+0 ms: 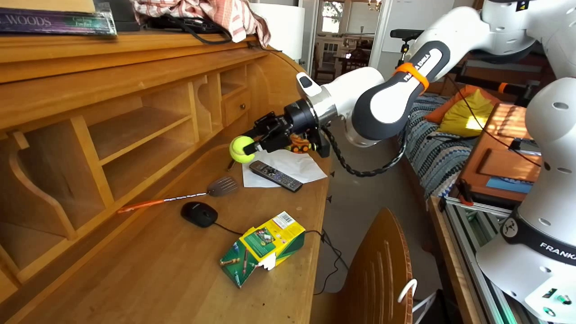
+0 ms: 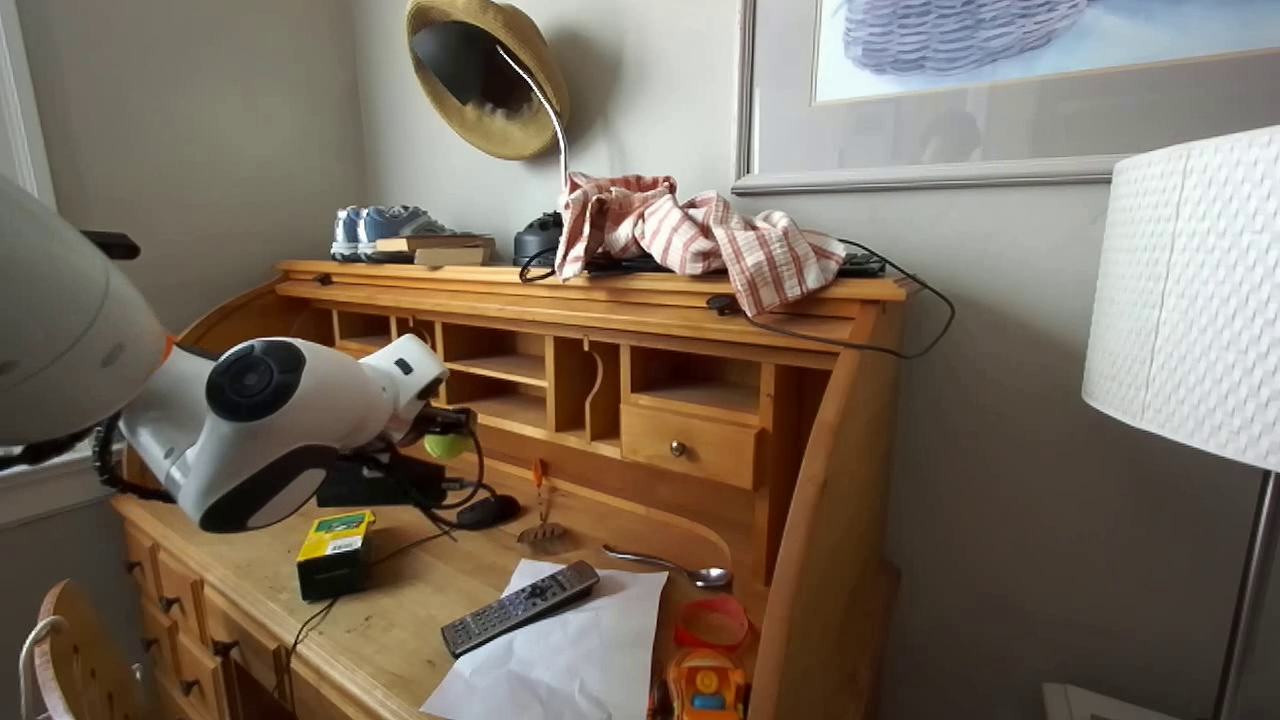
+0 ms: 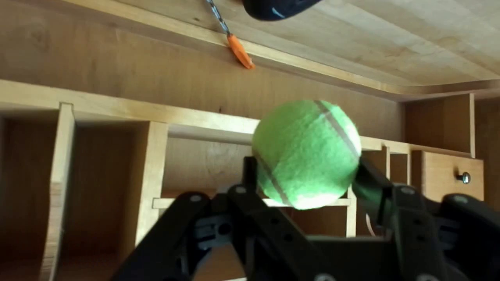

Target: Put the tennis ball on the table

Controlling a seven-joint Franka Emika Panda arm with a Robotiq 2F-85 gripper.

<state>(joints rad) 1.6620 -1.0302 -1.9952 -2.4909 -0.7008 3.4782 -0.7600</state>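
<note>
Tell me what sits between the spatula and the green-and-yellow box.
The black mouse, its cord running toward the box; both exterior views show this.

The rounded white arm [image 1: 459,33] wears dark grey panels [image 1: 366,112], an orange band [image 1: 412,74], a silver collar [image 1: 326,105] and a braided black cable [image 1: 360,173]; screws [image 3: 240,190] dot its black fingers [image 3: 269,230]; FRANKA marks the black base ring [image 1: 531,240]

In an exterior view the claw [image 1: 246,142] is partly covering an orange toy [image 1: 299,142] near the far edge of the table [image 1: 157,279], whose near edge is lying out of frame. In an exterior view the claw is hiding the top of the tennis ball [image 2: 447,446]. The wrist view is cropping the mouse [image 3: 275,8] and blurring the claw.
</note>
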